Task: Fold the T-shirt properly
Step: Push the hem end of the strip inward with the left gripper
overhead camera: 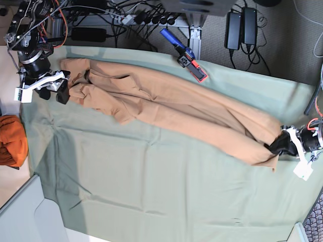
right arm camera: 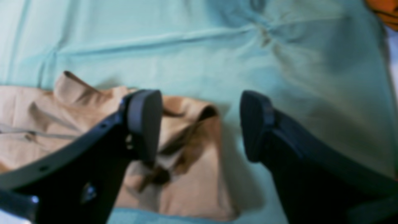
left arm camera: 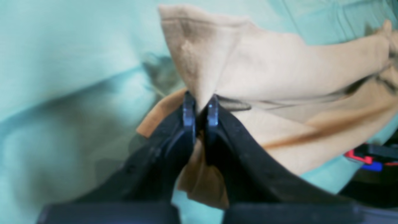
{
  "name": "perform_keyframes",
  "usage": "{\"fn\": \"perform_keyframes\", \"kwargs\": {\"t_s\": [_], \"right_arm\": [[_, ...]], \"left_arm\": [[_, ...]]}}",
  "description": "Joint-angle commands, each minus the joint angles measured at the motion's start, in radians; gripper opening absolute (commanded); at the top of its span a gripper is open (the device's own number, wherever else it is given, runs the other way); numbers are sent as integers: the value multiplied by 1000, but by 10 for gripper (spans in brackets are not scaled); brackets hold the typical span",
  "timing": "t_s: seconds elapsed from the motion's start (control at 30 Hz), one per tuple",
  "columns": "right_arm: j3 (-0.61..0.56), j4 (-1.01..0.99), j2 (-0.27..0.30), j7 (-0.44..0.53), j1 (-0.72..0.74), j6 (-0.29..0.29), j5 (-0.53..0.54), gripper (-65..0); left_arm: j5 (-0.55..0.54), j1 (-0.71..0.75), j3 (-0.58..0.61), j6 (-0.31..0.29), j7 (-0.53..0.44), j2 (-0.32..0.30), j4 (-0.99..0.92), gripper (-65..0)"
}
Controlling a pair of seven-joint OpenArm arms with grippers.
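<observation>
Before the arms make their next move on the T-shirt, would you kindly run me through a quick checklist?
1. Left pincer shut on the T-shirt: ok, cloth is pinched between its tips.
2. Right pincer gripping: not ok, it is open over the shirt's edge.
3. Shirt stretched long across the green cloth: ok, though wrinkled near the right pincer.
4. Shirt clear of the red-and-blue tool: cannot tell, they sit very close.
5. Orange bundle apart from the shirt: ok.
</observation>
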Motion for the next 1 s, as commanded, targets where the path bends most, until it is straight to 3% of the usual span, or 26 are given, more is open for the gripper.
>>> {"fn": "perform_keyframes", "kwargs": {"t_s": [0.0, 0.2, 0.47, 0.5, 0.6, 0.67, 0.8, 0.97], "right_arm": [[16, 16, 16, 19, 5, 91, 14, -254], [17, 16, 16, 19, 5, 91, 15, -254], [17, 16, 16, 20, 5, 91, 15, -254], [17, 16, 16, 20, 5, 91, 15, -254], [17, 16, 16, 19, 5, 91, 15, -254], [17, 16, 16, 19, 5, 91, 15, -254], [17, 16, 16, 19, 5, 91, 15, -254], [17, 16, 16, 19, 5, 91, 15, -254]], "left_arm": [[-10, -35, -8, -13, -28, -19, -2, -650], [-11, -61, -8, -13, -19, -19, -79, -650], [-23, 6, -8, -13, -13, -19, -83, -650], [-26, 17, -8, -13, -13, -19, -83, -631], [-26, 35, -8, -13, -13, -19, -83, -344], [-26, 36, -8, -13, -13, -19, -83, -255], [-35, 35, -9, -13, 13, -19, -83, -253], [-217, 38, -8, -13, 151, -12, -83, -253]]}}
